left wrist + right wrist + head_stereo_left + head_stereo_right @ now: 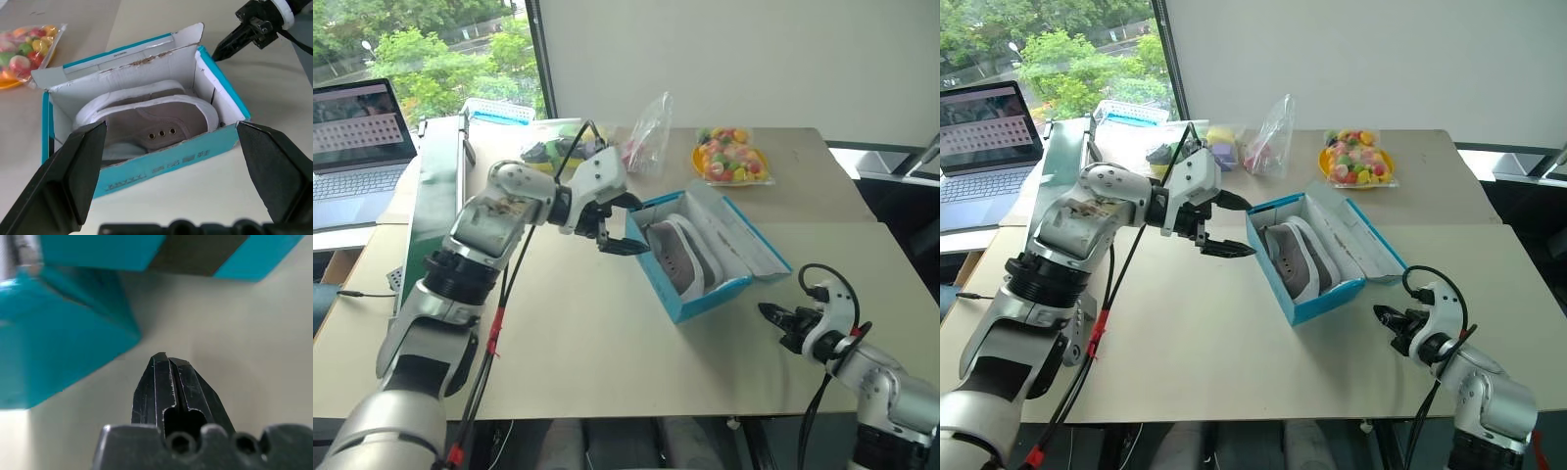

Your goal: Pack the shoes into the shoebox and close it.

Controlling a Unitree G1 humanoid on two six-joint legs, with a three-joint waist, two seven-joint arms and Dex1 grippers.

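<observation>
The blue shoebox (707,297) stands open in the middle of the table, its lid (751,240) folded back on the right side. The grey shoes (679,257) with white soles lie inside it, seen close up in the left wrist view as shoes (161,117) in the shoebox (171,165). My left gripper (643,225) hovers open at the box's left end, one finger (63,181) on either side of that view. My right gripper (766,311) is shut and empty, low over the table to the right of the box; its fingertips (168,374) point at a blue corner.
A bag of coloured sweets (732,157) and a clear plastic bag (646,132) lie at the back of the table. A green conveyor belt (435,196) and a laptop (357,137) are at the left. The table's front edge runs near my right gripper.
</observation>
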